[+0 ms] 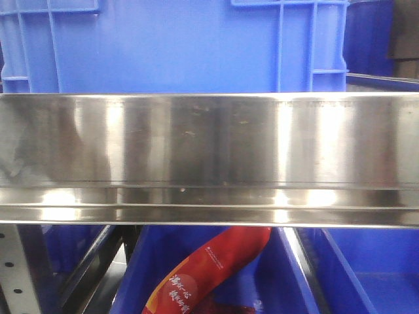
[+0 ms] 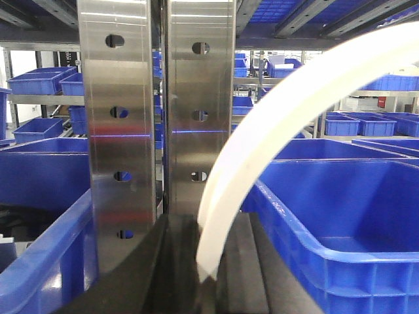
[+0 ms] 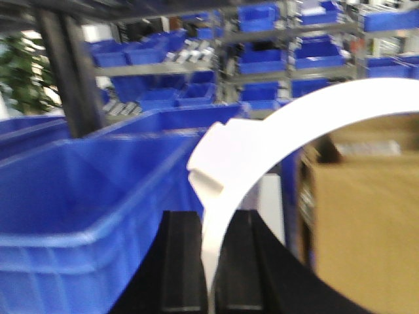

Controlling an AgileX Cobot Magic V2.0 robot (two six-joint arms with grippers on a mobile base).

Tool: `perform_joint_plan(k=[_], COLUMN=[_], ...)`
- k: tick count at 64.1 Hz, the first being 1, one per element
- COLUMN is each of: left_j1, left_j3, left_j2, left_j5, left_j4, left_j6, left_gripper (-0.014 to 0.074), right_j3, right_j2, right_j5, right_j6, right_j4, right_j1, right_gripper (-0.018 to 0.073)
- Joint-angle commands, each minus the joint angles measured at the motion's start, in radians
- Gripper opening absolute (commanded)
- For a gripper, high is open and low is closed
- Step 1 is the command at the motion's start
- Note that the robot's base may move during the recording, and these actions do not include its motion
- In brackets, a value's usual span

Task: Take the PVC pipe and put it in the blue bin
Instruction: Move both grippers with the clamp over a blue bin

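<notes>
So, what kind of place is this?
Most likely a warehouse or parts storeroom: many blue bins stand in rows on metal shelving, perforated steel uprights rise close by, and a cardboard box sits nearby.

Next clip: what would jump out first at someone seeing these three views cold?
A white curved PVC pipe sweeps up from the grip of the left hand, which is clamped on its lower end. A similar white arc stands clamped in the right hand. In the front view a shiny steel rail spans the middle, and a red packet lies in a blue bin below it.
</notes>
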Motion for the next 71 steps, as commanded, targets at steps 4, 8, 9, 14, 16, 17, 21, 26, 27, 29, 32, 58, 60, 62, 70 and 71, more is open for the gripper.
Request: perform_joint_plan(k=[4,8,9,14,16,17,21,26,27,29,32,58,60,62,70,71], left_j1=[-0.006,-0.006,-0.006,-0.006,-0.006,-0.006,-0.006,-0.006,-0.006,-0.006,-0.006,-0.006,-0.006,-0.006,-0.006,-0.006], left_j3=[-0.005,-0.005,-0.005,-0.005,-0.005,-0.005,-0.005,-0.005,-0.005,-0.005,-0.005,-0.005,-0.005,-0.005,-0.005,-0.005], left_j2=[-0.004,-0.004,-0.004,-0.004,-0.004,-0.004,-0.004,-0.004,-0.004,-0.004,-0.004,-0.004,-0.004,-0.004,-0.004,-0.004], left_j5=[-0.033,-0.035,-0.035,-0.035,-0.035,-0.035,-0.035,-0.035,-0.035,-0.035,-0.035,-0.020,-0.020,-0.020,-0.020,-0.018], left_j4=[-0.004,-0.004,-0.004,-0.014,-0.019,-0.022,-0.031,-0.033,-0.033,-0.033,-0.033,-0.035,-0.035,-0.035,-0.035,-0.035], left_j6=[-0.001,-0.001,-0.001,-0.001,-0.001,-0.001,-0.001,-0.001,-0.001,-0.001,-0.001,-0.001,-0.001,-0.001,-0.001,-0.001], left_gripper=[-0.0111,-0.0111,-0.0111,-0.0111,-0.0111,-0.0111,-0.0111,-0.0111,-0.0111,-0.0111,-0.0111,-0.0111,-0.0111,-0.0111,-0.0111,-0.0111], right_j3=[-0.087,-0.121,-0.130,-0.182,-0.195,-0.207,-0.244,-0.292,-0.301,-0.319,-0.351,-0.549,-0.561,-0.577,-0.620,-0.622], right_j2=[0.110,0.157,0.170,0.241,0.258,0.276,0.327,0.394,0.407,0.441,0.482,0.849,0.872,0.902,0.995,1.003], right_j5=[0.005,0.021,0.023,0.034,0.034,0.034,0.034,0.034,0.034,0.034,0.030,-0.114,-0.127,-0.137,-0.146,-0.146], right_j6=[-0.135,-0.165,-0.173,-0.215,-0.226,-0.231,-0.232,-0.241,-0.246,-0.256,-0.267,-0.500,-0.500,-0.500,-0.500,-0.500], right_j4=[0.106,0.165,0.179,0.251,0.262,0.271,0.275,0.275,0.275,0.275,0.275,0.269,0.269,0.269,0.271,0.271], right_j1=[-0.001,-0.001,-0.001,0.008,0.012,0.020,0.046,0.093,0.103,0.130,0.164,0.420,0.429,0.436,0.441,0.441], right_gripper=[-0.0162,-0.0162,-0.0162,-0.0162,-0.0162,-0.0162,-0.0162,-0.0162,-0.0162,-0.0162,-0.0162,-0.0162,-0.0162,-0.0162,-0.0162,-0.0162])
